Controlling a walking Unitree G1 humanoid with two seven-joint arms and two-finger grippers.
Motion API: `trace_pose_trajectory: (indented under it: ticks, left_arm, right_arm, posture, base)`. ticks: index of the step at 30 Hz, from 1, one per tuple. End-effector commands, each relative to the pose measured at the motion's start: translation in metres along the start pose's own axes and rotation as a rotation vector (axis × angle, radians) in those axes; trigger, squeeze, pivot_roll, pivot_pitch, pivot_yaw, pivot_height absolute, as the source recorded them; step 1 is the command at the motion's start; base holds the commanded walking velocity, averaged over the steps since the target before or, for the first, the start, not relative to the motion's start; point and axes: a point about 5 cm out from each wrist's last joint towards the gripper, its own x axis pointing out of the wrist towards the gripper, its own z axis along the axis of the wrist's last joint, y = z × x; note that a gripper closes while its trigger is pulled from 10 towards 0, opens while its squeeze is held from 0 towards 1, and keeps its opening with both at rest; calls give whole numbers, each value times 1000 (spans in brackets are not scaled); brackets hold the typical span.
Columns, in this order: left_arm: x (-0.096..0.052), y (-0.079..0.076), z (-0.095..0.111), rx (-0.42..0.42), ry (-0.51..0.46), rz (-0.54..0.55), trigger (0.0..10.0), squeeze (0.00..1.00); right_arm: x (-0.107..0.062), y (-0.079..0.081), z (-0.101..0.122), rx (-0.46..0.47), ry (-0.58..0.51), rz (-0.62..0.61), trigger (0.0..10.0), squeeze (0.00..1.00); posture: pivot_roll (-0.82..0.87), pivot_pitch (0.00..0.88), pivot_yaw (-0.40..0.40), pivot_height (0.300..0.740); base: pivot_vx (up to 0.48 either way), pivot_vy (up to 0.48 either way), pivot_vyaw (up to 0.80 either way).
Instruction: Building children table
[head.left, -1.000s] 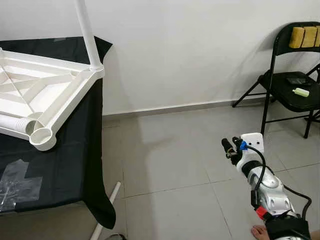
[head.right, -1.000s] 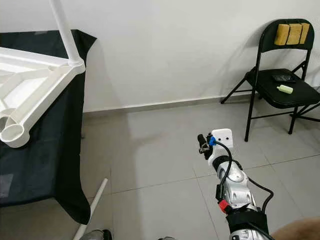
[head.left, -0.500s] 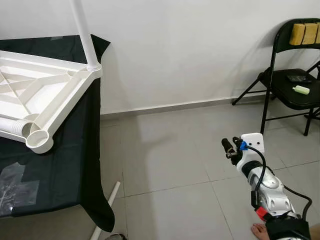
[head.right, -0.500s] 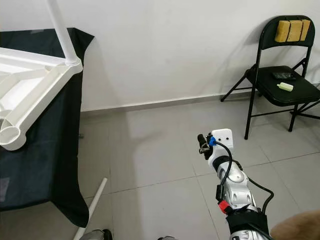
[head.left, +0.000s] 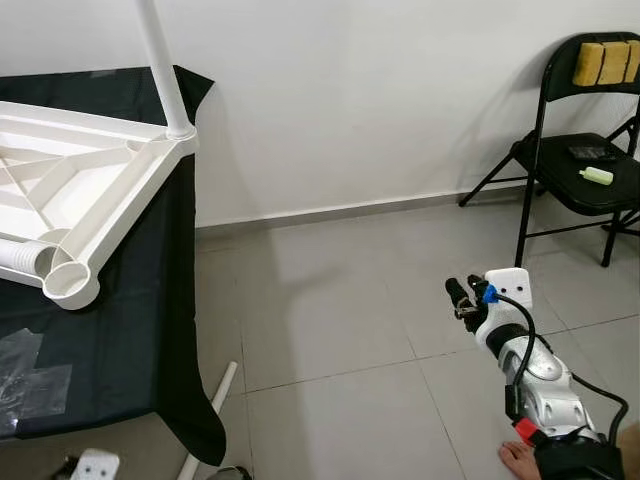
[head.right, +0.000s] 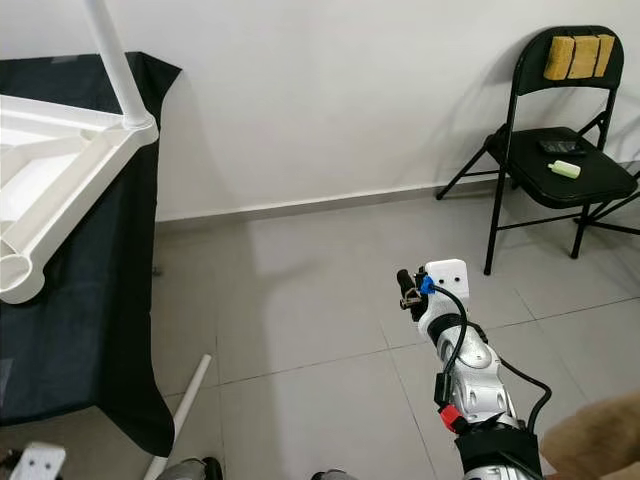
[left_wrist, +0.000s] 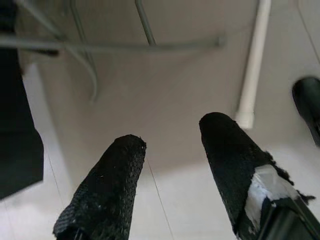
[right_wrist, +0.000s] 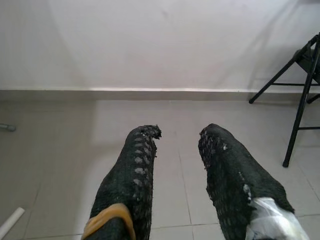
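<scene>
Left eye view: the right gripper is held out low at the lower right, above bare tiled floor, touching nothing. At the upper left, the white children's table top lies upside down on a desk draped in black cloth, one leg standing upright in its far corner socket and an empty round socket at the near corner. A loose white leg lies on the floor by the cloth's hanging edge. A black folding chair stands at the upper right.

Left wrist view: the left gripper hangs over the floor, fingers moderately parted and empty, near the loose leg's end.

Right wrist view: the right gripper's fingers are somewhat apart, holding nothing, pointed toward the wall's base.
</scene>
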Motion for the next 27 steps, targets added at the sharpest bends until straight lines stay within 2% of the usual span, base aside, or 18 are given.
trace_pose_trajectory:
  ticks: [1, 8, 22, 24, 27]
  left_arm:
    - [-5, -1, -11, 8, 35, -8, 10000, 0]
    - [-8, -10, -12, 13, 23, -30, 10000, 0]
    - [-10, -13, -12, 7, 10, -45, 10000, 0]
    - [-11, -13, -12, -1, 11, -47, 10000, 0]
    - [-10, -8, -3, -83, -43, -20, 10000, 0]
  right_arm:
    - [-4, -3, -5, -14, 27, 0, 10000, 0]
    - [-7, -3, -8, -23, 36, 9, 10000, 0]
    - [-12, -6, -20, -29, 68, 1, 10000, 0]
    - [-12, -6, -20, -28, 68, -1, 10000, 0]
    - [-13, -7, -20, -27, 70, -3, 10000, 0]
  posture:
    - [34, 214, -84, 740]
    - [36, 216, -81, 740]
    - [41, 216, -70, 730]
    - [41, 218, -69, 730]
    - [40, 220, -71, 730]
  base:
    - [0, 0, 0]
    - [0, 0, 0]
    - [0, 0, 0]
    - [0, 0, 0]
    - [0, 0, 0]
